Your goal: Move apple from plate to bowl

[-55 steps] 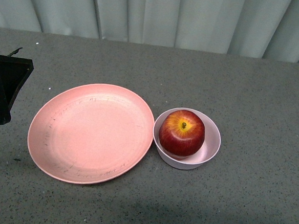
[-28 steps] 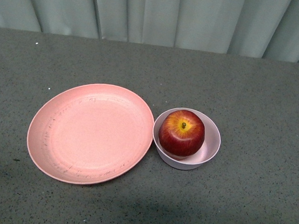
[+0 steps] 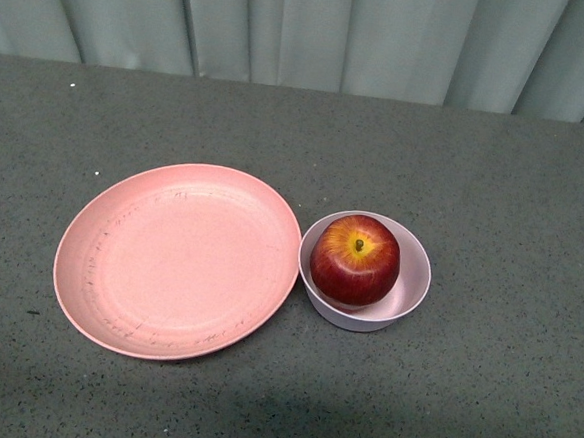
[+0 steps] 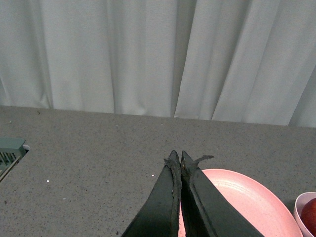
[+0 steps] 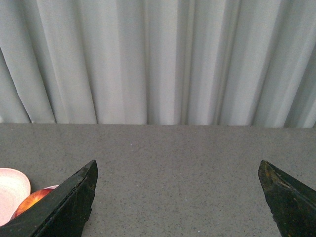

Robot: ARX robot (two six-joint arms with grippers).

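Note:
The dark red apple (image 3: 355, 260) with a yellow patch round its stem sits inside the small pale pink bowl (image 3: 414, 285). The wide salmon-pink plate (image 3: 177, 259) lies empty just left of the bowl, touching it. Neither gripper shows in the front view. In the left wrist view my left gripper (image 4: 177, 159) is shut and empty, short of the plate; the bowl's rim (image 4: 298, 207) and a bit of apple (image 4: 311, 217) show at the edge. In the right wrist view my right gripper (image 5: 177, 170) is open and empty, with the apple (image 5: 30, 201) beside one finger.
A grey speckled table (image 3: 496, 173) runs back to a pale pleated curtain (image 3: 305, 29). A grey-green grille-like object (image 4: 10, 150) shows at the edge of the left wrist view.
My left gripper, seen at the front view's left edge two seconds ago, has pulled out of that view. The apple, bowl and plate have not moved.

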